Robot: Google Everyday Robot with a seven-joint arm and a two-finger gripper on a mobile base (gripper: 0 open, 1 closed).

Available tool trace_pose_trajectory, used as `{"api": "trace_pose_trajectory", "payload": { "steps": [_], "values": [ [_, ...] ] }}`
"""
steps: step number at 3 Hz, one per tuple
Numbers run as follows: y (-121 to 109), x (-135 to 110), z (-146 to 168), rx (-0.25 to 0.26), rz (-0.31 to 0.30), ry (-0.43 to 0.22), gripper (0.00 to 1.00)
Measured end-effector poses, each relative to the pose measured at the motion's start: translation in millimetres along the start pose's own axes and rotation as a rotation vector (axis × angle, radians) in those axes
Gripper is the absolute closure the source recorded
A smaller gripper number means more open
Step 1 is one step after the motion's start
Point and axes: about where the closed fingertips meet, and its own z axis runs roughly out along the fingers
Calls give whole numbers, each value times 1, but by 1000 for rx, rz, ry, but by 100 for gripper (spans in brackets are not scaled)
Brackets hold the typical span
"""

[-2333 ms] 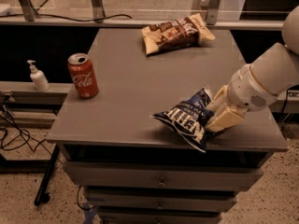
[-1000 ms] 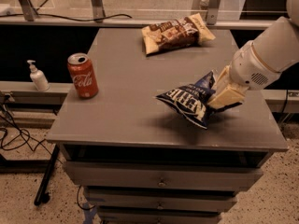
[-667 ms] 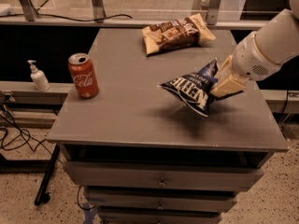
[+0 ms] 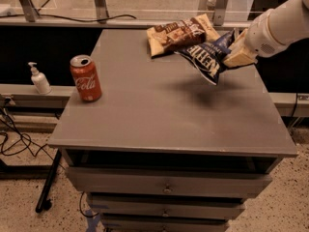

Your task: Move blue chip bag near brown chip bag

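Note:
The blue chip bag, navy with white lettering, hangs in the air above the right rear part of the grey table. My gripper is shut on its right end and reaches in from the right. The bag casts a shadow on the table below it. The brown chip bag, tan with a dark brown middle, lies flat at the table's back edge. The blue bag's upper left edge is right beside it and overlaps its right end in this view.
A red cola can stands upright near the table's left edge. A white pump bottle stands on a low ledge to the left, off the table. Drawers sit below the tabletop. Cables lie on the floor at the left.
My gripper has lifted the blue chip bag off the table's front right area and carried it back and up toward the brown chip bag. The brown bag and can have not moved.

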Motion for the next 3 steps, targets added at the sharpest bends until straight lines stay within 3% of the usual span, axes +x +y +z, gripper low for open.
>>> {"api": "trace_pose_trajectory", "payload": {
  "steps": [1,2,3],
  "values": [
    [-49,-2,18,111,2,-45,100],
    [-83,-3,42,177,-12,-44,100],
    [-108,3,73,197,-18,-5,100]
  ]
}}
